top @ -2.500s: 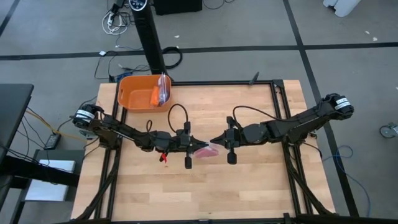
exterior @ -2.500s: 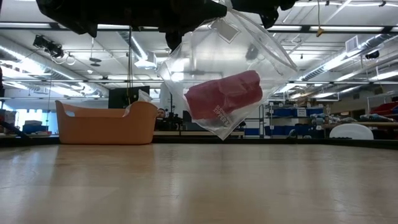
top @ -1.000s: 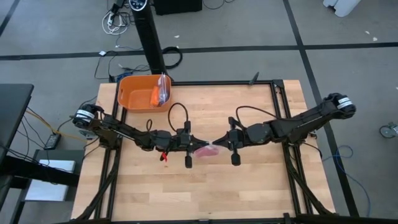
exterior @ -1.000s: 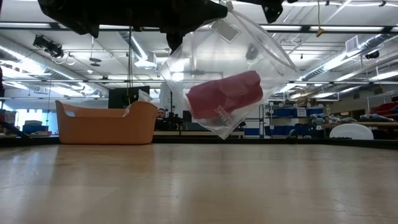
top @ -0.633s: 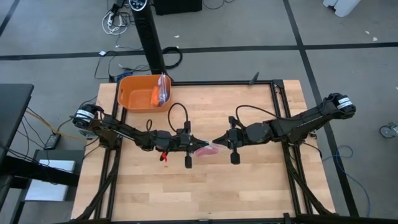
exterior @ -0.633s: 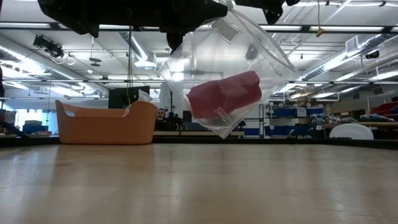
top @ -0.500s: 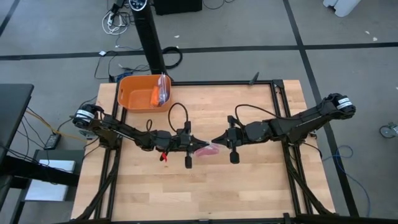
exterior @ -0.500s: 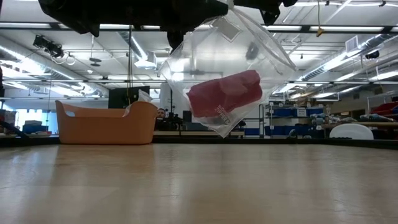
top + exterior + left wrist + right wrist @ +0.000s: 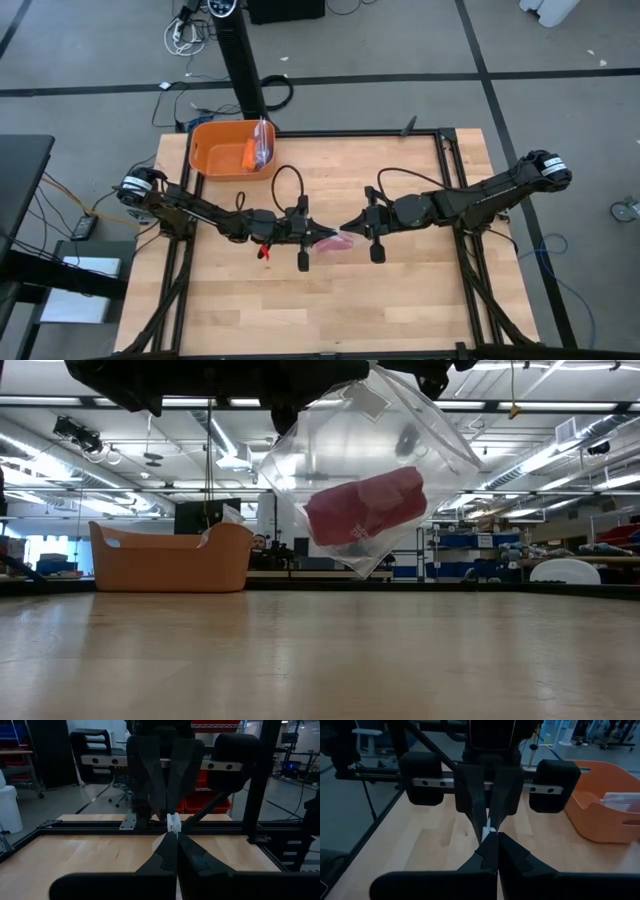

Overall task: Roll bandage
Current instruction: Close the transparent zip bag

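Note:
The bandage (image 9: 365, 507) is a magenta-pink roll lying tilted inside a clear plastic bag (image 9: 375, 435). From above it shows as a pink patch (image 9: 337, 243) at the table's middle. My left gripper (image 9: 319, 237) reaches in from the left and my right gripper (image 9: 343, 229) from the right. Their tips meet nose to nose above the bag, and both are shut on its top edge. In the low view the two grippers are dark shapes along the top. My left gripper pinches the bag's white top strip (image 9: 172, 823) between its two fingers, coming level from the table's left. The bag hangs below the fingers, clear of the table. My right gripper pinches the same top strip (image 9: 488, 828) between its two fingers, slanting slightly down from the table's right, directly opposite the left fingers. The bag hangs tilted beneath it with the roll resting in its lower part.
An orange tub (image 9: 225, 150) stands at the table's far left corner with a small clear bag (image 9: 260, 145) in it; it also shows in the low view (image 9: 170, 558). A black frame (image 9: 450, 180) runs along the table's edges. Bare wood lies in front of the grippers.
The hanging bag with the bandage has swung slightly under the grippers. Both grippers stay shut where they were.

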Tool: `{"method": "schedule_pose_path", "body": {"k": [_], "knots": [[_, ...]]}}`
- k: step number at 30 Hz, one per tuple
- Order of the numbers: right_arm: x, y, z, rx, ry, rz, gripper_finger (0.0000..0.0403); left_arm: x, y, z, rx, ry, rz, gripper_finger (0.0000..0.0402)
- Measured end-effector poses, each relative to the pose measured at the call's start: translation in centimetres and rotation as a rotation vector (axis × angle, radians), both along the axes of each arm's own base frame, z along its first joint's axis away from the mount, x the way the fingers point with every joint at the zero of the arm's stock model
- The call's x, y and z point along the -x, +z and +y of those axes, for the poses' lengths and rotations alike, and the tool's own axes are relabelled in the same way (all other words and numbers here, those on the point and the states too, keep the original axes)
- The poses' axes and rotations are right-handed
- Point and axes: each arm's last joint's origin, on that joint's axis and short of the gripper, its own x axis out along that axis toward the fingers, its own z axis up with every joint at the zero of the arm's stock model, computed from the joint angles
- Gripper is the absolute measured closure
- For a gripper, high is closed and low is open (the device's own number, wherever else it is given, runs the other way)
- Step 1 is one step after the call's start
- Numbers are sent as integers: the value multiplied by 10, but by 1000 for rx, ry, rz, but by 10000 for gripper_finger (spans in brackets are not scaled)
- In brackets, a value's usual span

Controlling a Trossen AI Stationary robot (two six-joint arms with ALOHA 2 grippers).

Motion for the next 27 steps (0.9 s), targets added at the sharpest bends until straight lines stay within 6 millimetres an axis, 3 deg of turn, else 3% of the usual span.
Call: {"method": "schedule_pose_path", "body": {"k": [27], "knots": [[-6, -3, -10, -40, 70, 18, 403, -2, -1, 8, 59, -21, 8, 401]]}}
